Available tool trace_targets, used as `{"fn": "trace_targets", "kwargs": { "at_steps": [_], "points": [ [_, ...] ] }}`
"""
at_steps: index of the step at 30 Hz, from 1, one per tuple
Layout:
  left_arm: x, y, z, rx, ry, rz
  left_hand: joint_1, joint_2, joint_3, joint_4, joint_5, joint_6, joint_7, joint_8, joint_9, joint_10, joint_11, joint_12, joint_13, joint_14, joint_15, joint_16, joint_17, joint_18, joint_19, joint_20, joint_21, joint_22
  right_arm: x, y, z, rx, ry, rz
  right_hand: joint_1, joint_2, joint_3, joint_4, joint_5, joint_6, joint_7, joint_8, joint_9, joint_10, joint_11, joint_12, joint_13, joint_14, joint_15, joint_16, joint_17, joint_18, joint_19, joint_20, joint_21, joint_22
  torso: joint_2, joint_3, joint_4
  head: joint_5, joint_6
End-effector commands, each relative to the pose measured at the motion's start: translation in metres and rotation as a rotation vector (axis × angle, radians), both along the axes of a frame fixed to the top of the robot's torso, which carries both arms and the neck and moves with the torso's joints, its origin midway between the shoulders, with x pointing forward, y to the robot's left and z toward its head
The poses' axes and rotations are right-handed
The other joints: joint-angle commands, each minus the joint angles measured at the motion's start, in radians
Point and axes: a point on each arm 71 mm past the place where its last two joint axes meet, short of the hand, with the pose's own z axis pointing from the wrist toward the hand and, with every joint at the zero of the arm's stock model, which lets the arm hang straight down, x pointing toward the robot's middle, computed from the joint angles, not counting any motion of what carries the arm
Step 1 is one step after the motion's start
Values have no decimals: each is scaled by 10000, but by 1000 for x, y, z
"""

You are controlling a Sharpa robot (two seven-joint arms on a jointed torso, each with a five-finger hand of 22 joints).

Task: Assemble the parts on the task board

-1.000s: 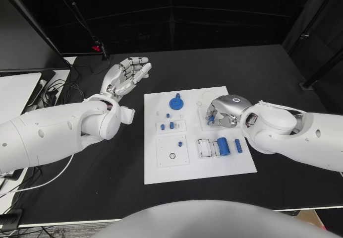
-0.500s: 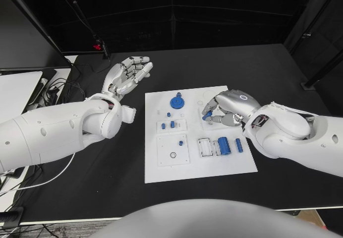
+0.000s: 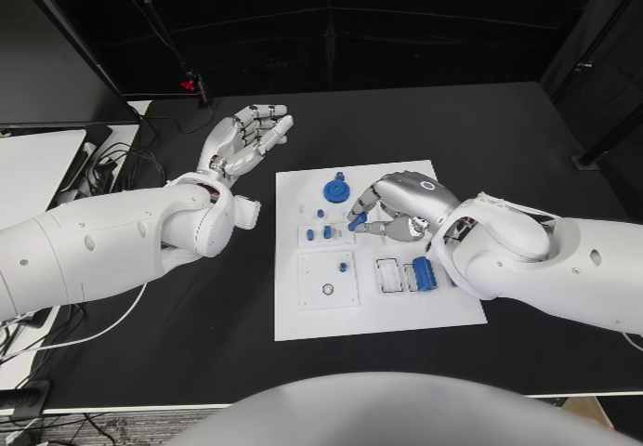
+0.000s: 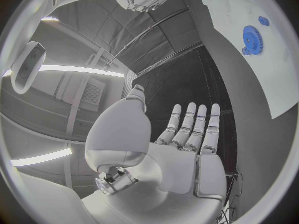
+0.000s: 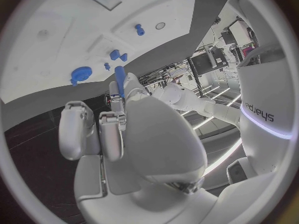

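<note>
Between right robot hand [image 3: 402, 206] fingertips, blue peg [image 3: 358, 221], tilted down-left over task board [image 3: 375, 311].

one task board [image 3: 402, 321], two hands [image 3: 244, 137]

Even overhead light; task board [image 3: 369, 307] bright against dim black table [image 3: 522, 139]. Soft sheen on right hand [image 3: 402, 200]. Far background dark. Wrist views bend strongly toward their rims.
</note>
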Motion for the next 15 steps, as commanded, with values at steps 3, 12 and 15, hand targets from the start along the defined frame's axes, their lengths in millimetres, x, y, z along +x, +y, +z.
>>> {"fn": "trace_targets", "kwargs": {
  "at_steps": [3, 12, 15],
  "points": [
    [-4, -2, 11, -500, -1386, -303, 9, 85, 53, -18, 46, -94, 1531, 53, -13, -82, -2, 48, -14, -86, -13, 48, -8, 27, 39, -7, 64, -7, -3, 14, -6, -203, 825, 652, 73, -1, 53, 51, 67, 43, 7, 25, 1, 111, -3, -58, 13, 910, 12, 41, 1824, -19, 181, -41, -38, 1284, -12, -4, -8, 156, 3],
    [-4, -1, 11, -480, -1396, -259, 11, 88, 51, -18, 58, -97, 1532, 61, -16, -86, -2, 58, -19, -88, -13, 57, -19, 28, 49, -7, 67, 4, -12, 35, -18, -812, 1506, 1719, 106, 49, 90, 59, 70, 36, 10, 7, -5, 123, -2, -101, 12, 920, 14, 61, 1881, -15, 172, -36, -54, 1275, -7, -3, -14, 329, 3],
    [-4, -1, 11, -480, -1399, -258, 11, 88, 51, -18, 58, -97, 1532, 61, -16, -86, -2, 58, -19, -88, -13, 57, -19, 28, 49, -7, 67, 4, -16, 41, -22, -1158, 1421, 2030, 131, 60, 105, 51, 70, 33, 12, -2, -7, 126, -1, -125, 12, 924, 15, 71, 1908, -15, 172, -34, -52, 1278, -19, -1, -15, 311, 3]
  ]
}}
